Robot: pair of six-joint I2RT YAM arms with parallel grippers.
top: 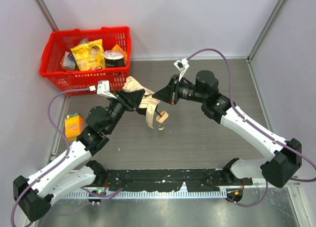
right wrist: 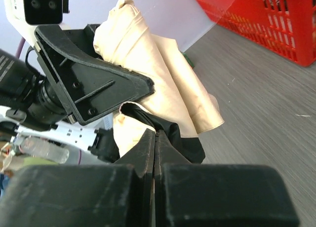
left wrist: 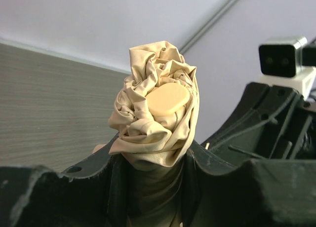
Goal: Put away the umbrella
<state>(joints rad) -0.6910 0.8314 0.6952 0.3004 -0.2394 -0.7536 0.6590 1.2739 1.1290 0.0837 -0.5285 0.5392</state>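
Above table [top: 207, 138] centre, near red basket [top: 86, 59], L gripper [top: 132, 99] jaws clamp round umbrella [top: 148, 102] at bunched fabric; R gripper [top: 159, 95] jaws pinched tight on its dark fold.

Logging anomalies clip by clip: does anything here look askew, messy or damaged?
The umbrella, held in the air between the left gripper and right gripper, looks untidy: its beige canopy is bunched and crumpled, and a strap hangs loose underneath.
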